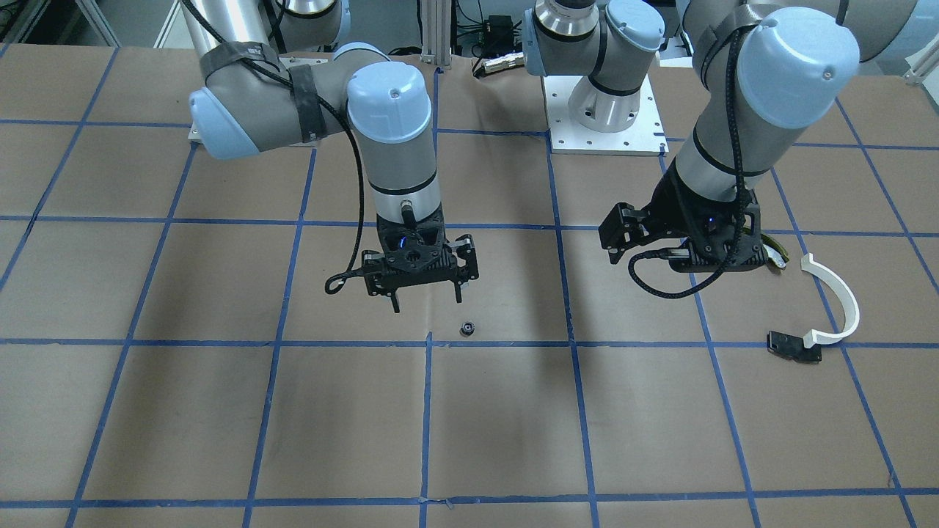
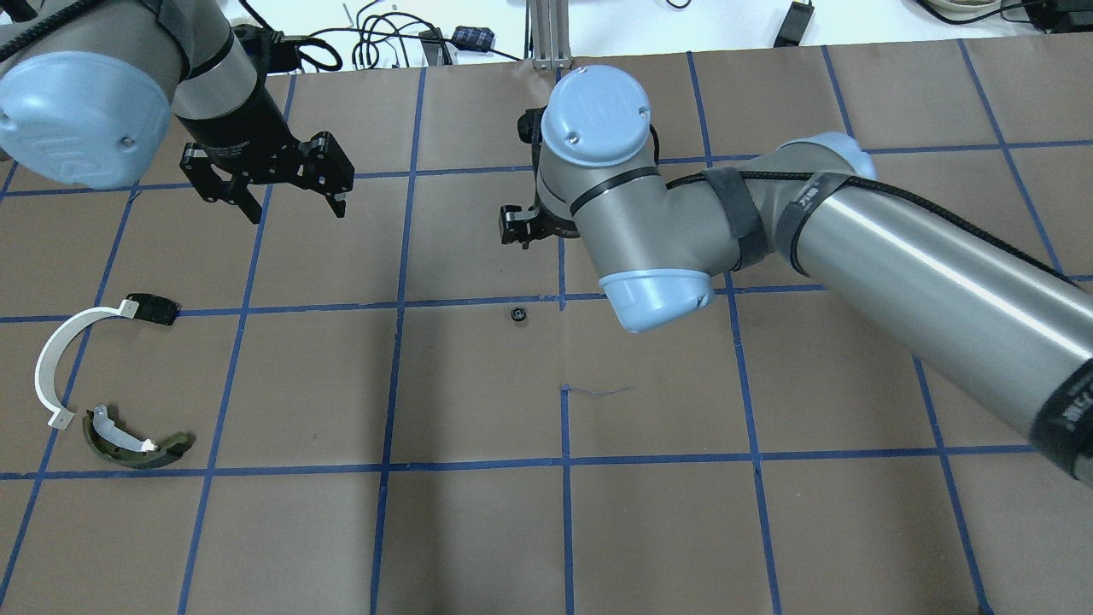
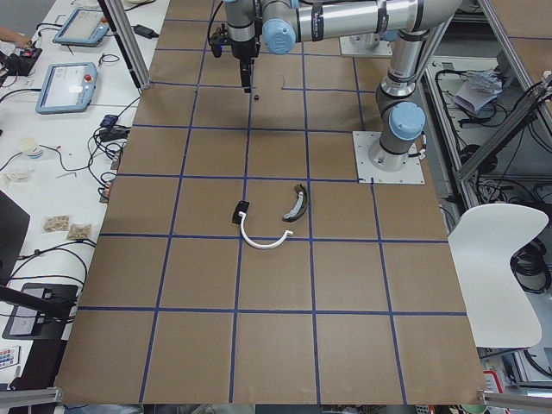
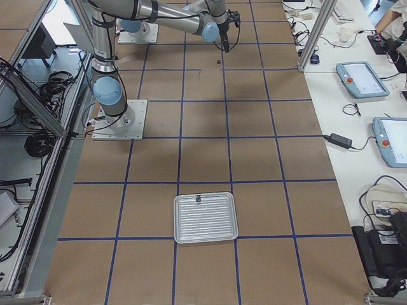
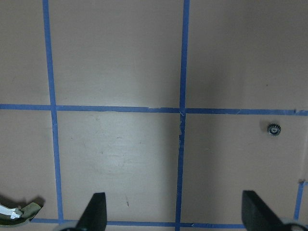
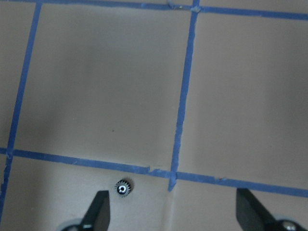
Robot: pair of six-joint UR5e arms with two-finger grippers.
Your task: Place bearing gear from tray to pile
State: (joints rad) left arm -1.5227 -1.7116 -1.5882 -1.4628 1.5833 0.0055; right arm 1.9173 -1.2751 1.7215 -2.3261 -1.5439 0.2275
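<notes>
Right wrist view: the bearing gear (image 6: pixel 123 188) lies on the bench (image 6: pixel 96 86) at seven o'clock beneath the wide-open, empty right pincer (image 6: pixel 171 192).

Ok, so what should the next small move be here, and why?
Probably raise the right gripper up and clear. It is open, and the gear lies loose on the table below it, off-centre to its fingers. The open left gripper is farther from the gear.
</notes>
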